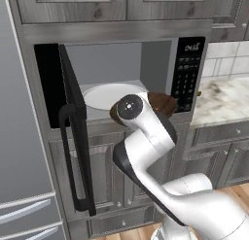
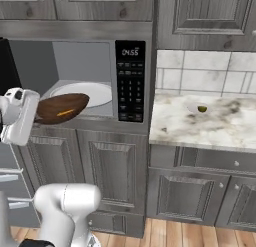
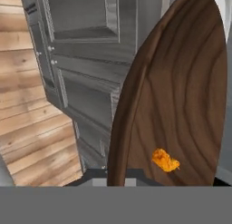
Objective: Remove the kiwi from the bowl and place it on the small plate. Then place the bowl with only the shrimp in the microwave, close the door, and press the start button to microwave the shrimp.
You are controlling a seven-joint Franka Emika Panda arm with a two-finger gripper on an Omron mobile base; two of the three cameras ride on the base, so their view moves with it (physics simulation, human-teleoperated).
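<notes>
Gripper [image 3: 118, 173]: clamped tight on near rim of bowl [image 2: 62, 108], fingertips barely visible | Bowl: carried at the microwave [image 2: 131, 81] mouth, before turntable [image 2: 95, 93]; stiff wood, likely light, best pinched at the rim | Shrimp [image 3: 165, 160]: loose inside, may slide | Kiwi [image 2: 202, 109]: on small plate [image 2: 195, 109], counter | Door [image 1: 73, 117]: open | Hidden: bowl partly behind arm.

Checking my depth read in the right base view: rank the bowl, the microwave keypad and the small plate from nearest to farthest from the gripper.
1. Bowl, held at the gripper, far left.
2. Keypad, middle, right of the cavity.
3. Small plate, on the counter, far right.
</notes>
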